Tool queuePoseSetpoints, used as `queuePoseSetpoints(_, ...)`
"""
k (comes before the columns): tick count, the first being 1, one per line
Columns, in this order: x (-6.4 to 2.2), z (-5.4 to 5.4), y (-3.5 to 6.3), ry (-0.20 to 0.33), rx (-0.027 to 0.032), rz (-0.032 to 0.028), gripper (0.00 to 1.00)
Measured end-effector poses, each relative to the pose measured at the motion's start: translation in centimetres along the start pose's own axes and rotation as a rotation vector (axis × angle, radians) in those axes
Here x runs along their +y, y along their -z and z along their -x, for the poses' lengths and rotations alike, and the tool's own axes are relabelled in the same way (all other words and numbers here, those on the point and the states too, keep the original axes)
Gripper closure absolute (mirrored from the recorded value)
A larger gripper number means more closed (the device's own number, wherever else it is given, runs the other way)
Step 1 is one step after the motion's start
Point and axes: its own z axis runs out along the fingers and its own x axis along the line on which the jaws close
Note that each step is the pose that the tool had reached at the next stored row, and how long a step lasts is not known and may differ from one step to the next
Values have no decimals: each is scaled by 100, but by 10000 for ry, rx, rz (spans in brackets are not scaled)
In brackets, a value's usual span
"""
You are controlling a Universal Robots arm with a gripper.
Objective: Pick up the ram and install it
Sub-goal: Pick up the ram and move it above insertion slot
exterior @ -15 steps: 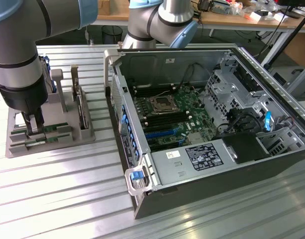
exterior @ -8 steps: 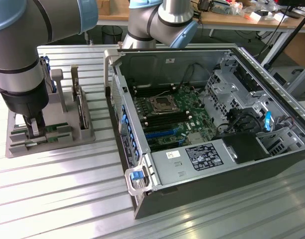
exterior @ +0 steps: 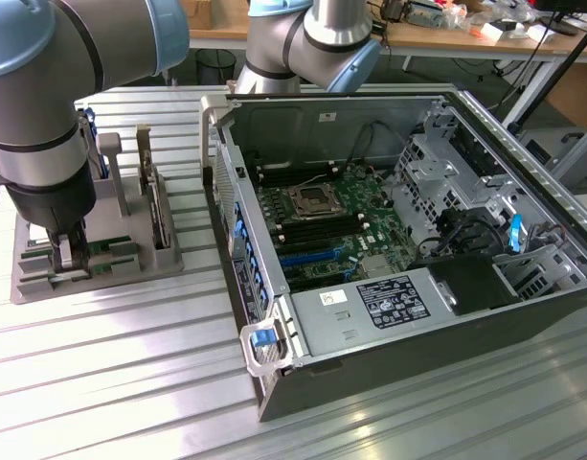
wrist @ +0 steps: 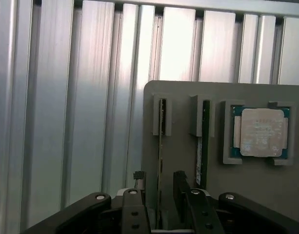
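We find the pincer (wrist: 159, 178) partly open over the grey holder (wrist: 181, 97), the ram (wrist: 161, 141) standing on edge between its fingers. A second stick (wrist: 204, 141) sits just outside one finger, the processor (wrist: 260, 131) farther out on that side

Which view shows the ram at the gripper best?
Wrist view: the ram stands edge-on in its holder slot, between the open gripper's fingers. Exterior view gives a green sliver by the gripper; the arm covers the rest.
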Motion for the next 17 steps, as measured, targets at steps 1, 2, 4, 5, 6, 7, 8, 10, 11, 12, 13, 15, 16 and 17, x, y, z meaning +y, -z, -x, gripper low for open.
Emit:
queuePoseSetpoints(1,0,0,-6,-42,-2,0,64)
queuePoseSetpoints(2,0,0,-13,-69,-2,1,64)
queuePoseSetpoints(4,-1,0,-19,-70,-3,0,64)
queuePoseSetpoints(5,-1,0,-19,-71,-3,1,64)
queuePoseSetpoints(6,-1,0,-20,-70,-3,0,64)
queuePoseSetpoints(7,-1,0,-20,-70,-3,0,64)
queuePoseSetpoints(8,-1,0,-20,-70,-3,0,64)
queuePoseSetpoints(10,-1,0,-20,-70,-3,0,78)
queuePoseSetpoints(11,-1,0,-20,-71,-3,0,88)
queuePoseSetpoints(12,-1,0,-19,-70,-3,1,88)
queuePoseSetpoints(13,-1,0,-20,-71,-3,0,88)
queuePoseSetpoints(15,-1,0,-20,-70,-3,0,88)
queuePoseSetpoints(16,-1,0,-20,-70,-2,0,88)
queuePoseSetpoints(17,-1,-1,-20,-70,0,1,88)
